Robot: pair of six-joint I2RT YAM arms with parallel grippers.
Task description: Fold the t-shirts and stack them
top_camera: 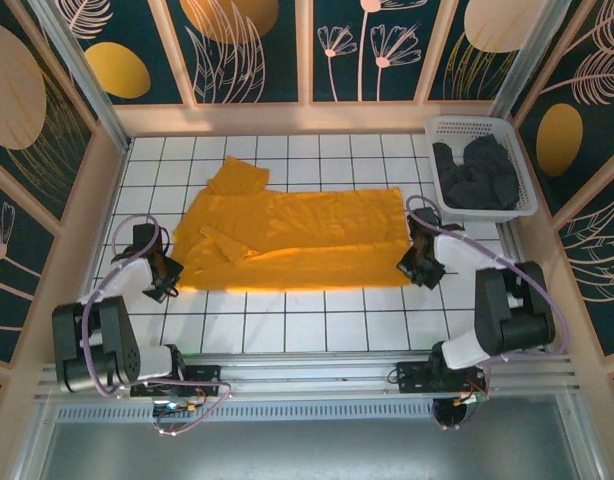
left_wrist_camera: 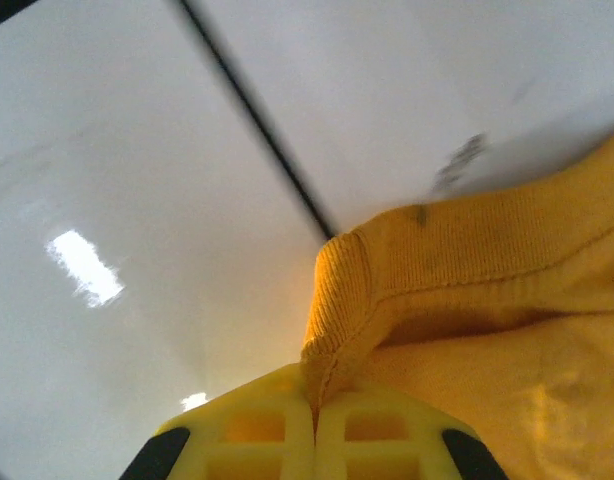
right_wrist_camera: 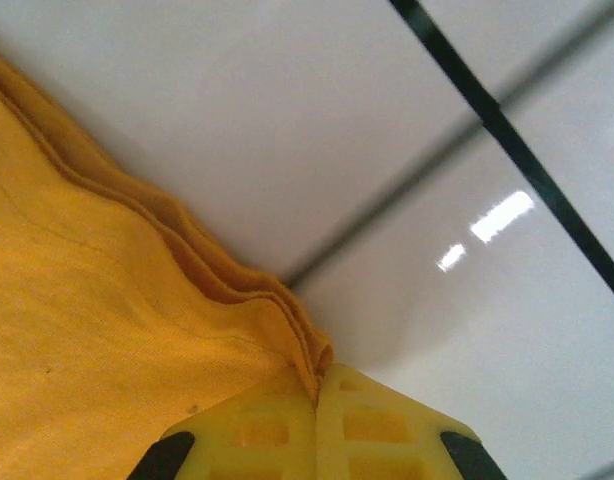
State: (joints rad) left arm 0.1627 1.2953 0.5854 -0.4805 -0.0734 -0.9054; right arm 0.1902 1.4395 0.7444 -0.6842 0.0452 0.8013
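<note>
The left gripper (left_wrist_camera: 314, 412) is closed on a ribbed hem corner and the right gripper (right_wrist_camera: 317, 398) on a layered edge of the mustard t-shirt (top_camera: 297, 235), which lies spread between them, probably so both ends lift together for folding.

Dark t-shirts (top_camera: 477, 172) heaped in basket (top_camera: 470, 123), count unclear, mustard t-shirt (left_wrist_camera: 507, 330) cut off at wrist-view edges

Bright, even light falls from above on the glossy white desk (top_camera: 287, 325), the overhead view sharp with a bright glow along the near edge of the yellow shirt (top_camera: 317, 225), while both wrist views are close and soft, their grid lines (left_wrist_camera: 257, 130) blurred and white glare patches shining.
</note>
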